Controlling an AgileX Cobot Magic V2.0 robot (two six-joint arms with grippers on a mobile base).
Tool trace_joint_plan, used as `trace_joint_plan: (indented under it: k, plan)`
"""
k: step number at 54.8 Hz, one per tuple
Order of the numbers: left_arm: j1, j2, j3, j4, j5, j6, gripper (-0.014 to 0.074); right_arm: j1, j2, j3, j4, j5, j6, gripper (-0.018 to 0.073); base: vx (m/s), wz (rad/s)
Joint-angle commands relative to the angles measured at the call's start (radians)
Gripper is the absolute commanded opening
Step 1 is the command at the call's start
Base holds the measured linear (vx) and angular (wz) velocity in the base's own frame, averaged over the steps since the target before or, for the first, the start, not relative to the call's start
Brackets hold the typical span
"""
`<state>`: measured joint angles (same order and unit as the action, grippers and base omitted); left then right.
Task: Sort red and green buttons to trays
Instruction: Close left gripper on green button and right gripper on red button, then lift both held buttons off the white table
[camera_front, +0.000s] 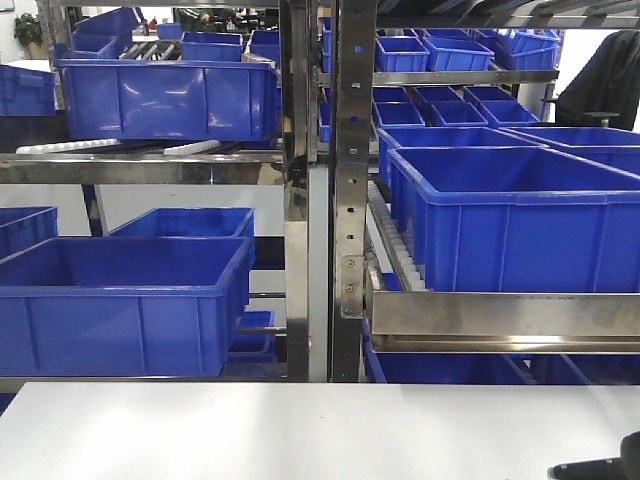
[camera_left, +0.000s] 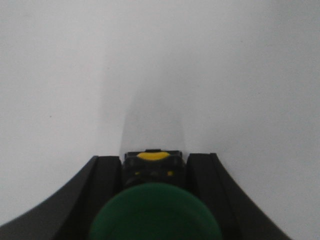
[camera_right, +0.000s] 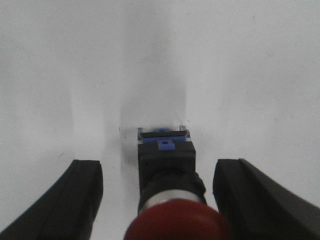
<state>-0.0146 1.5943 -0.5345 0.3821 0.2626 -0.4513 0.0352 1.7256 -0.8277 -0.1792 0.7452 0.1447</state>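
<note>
A green button (camera_left: 155, 214) with a dark body and yellow end sits between the black fingers of my left gripper (camera_left: 155, 159). Both fingers press against its body, so the gripper is shut on it above the white table (camera_left: 75, 75). In the right wrist view a red button (camera_right: 172, 222) with a black body and blue end lies on the white table. My right gripper (camera_right: 161, 167) is open around it, with a gap on each side. The trays are on the rack.
Deep blue crates (camera_front: 130, 300) (camera_front: 510, 215) fill a steel rack (camera_front: 320, 200) behind the white table (camera_front: 300, 430). A black piece of an arm (camera_front: 600, 465) shows at the table's front right corner.
</note>
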Motion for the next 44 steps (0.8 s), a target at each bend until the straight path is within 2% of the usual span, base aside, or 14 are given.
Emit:
trace_joint_plan:
  k: [1,8,14,41,44]
  plan:
    - [0.003,-0.025,-0.025,0.004,-0.034,0.0,0.0146,-0.007,-0.014,-0.027,-0.013,-0.015,0.0,0.0515,0.0,0.0]
    - [0.003,-0.025,-0.025,0.004,-0.034,0.0,0.0146,-0.007,0.0,-0.027,-0.013,-0.02,0.002,0.0477,0.0,0.0]
    - [0.003,-0.025,-0.025,0.004,-0.034,0.0,0.0146,-0.007,0.0,-0.027,-0.013,-0.02,0.004,0.0406,0.0,0.0]
    - [-0.001,-0.052,-0.028,0.004,-0.068,0.0,0.0141,-0.007,-0.008,-0.027,-0.012,-0.057,-0.007,-0.0015,0.0,0.0]
    - [-0.001,-0.076,-0.028,0.004,-0.075,0.0,0.012,-0.007,-0.023,-0.027,-0.008,-0.06,-0.007,-0.0015,0.0,0.0]
